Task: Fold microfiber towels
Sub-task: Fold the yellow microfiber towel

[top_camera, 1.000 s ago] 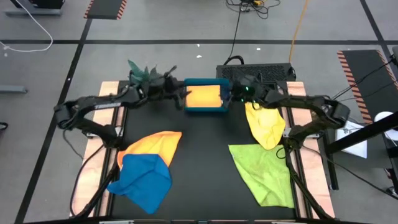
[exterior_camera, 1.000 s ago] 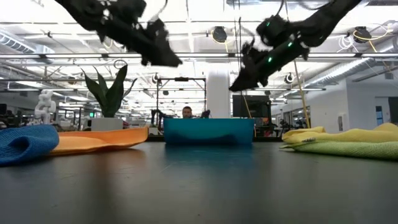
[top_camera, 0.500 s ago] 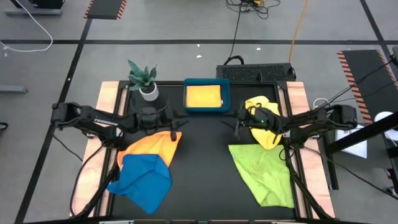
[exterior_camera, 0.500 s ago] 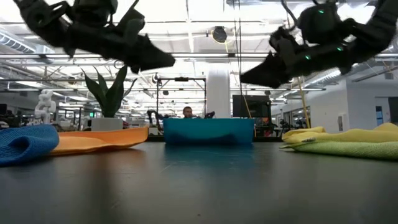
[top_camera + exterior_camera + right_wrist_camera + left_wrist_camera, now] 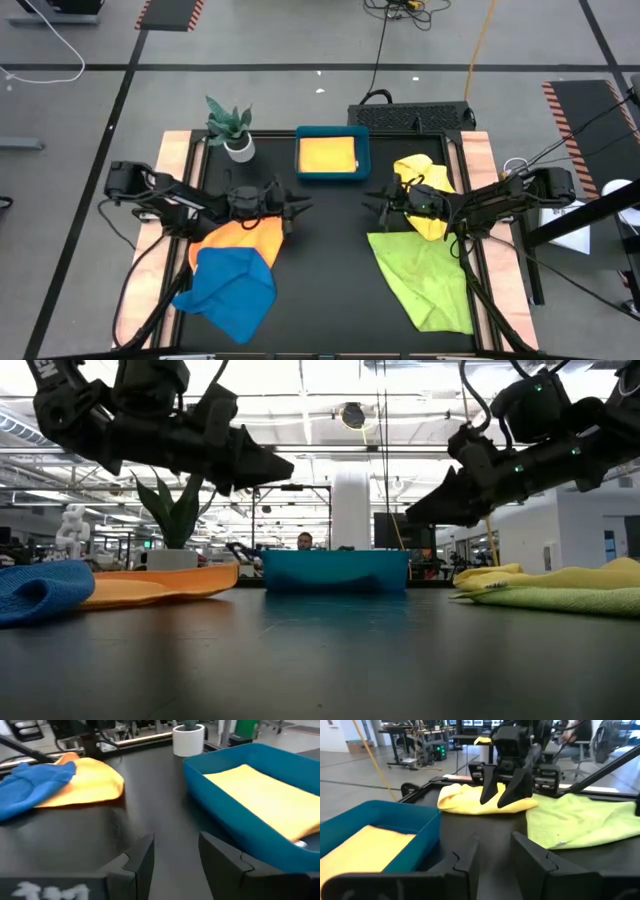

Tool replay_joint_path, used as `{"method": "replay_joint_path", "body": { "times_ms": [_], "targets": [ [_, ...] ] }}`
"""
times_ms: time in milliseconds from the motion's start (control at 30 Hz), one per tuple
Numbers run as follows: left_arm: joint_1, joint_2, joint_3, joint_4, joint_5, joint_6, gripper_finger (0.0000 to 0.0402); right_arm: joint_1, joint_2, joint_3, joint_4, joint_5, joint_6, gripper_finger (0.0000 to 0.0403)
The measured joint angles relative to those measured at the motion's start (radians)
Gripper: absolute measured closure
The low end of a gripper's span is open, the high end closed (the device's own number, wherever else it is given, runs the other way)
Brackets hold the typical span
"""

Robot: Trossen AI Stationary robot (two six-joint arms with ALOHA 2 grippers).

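Note:
A teal tray (image 5: 332, 179) at the table's far middle holds a folded yellow towel (image 5: 328, 154). At the near left a blue towel (image 5: 232, 288) lies crumpled on an orange towel (image 5: 250, 232). On the right a yellow towel (image 5: 428, 195) lies bunched behind a spread lime green towel (image 5: 425, 275). My left gripper (image 5: 297, 207) and my right gripper (image 5: 372, 205) hover above the bare table in front of the tray, pointing at each other. Both are open with nothing between their fingers, as the wrist views show: left gripper (image 5: 495, 840), right gripper (image 5: 176, 840).
A potted plant (image 5: 228, 125) stands at the far left, beside the tray. A black box (image 5: 415, 115) sits behind the table's far edge. Bare black table (image 5: 330, 260) lies between the two towel piles.
Both grippers have left the tray's left and right sides and come toward the table's near edge and down. They now hang lower over the bare middle and still face each other. The towels and tray have stayed put.

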Motion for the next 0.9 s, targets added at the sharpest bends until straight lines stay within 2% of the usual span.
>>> {"method": "replay_joint_path", "body": {
  "times_ms": [133, 233, 433, 567, 900],
  "targets": [
    [0.001, 0.03, 0.028, -0.001, -0.015, 0.004, 0.0295, 0.018, -0.01, 0.02, -0.025, 0.007, -0.11, 0.0259],
    [0.001, 0.029, 0.039, -0.001, -0.015, 0.018, 0.0295, 0.019, -0.049, 0.058, -0.121, 0.06, -0.162, 0.0259],
    [0.005, 0.029, 0.039, 0.017, -0.028, 0.08, 0.0295, 0.0, -0.173, 0.214, -0.521, 0.092, -0.166, 0.0259],
    [0.013, 0.028, 0.039, 0.01, -0.049, 0.089, 0.0295, -0.002, -0.2, 0.301, -0.726, 0.109, -0.171, 0.0259],
    [0.022, 0.028, 0.039, -0.004, -0.051, 0.106, 0.0295, -0.005, -0.2, 0.305, -0.791, 0.107, -0.093, 0.0259]
  ]
}}
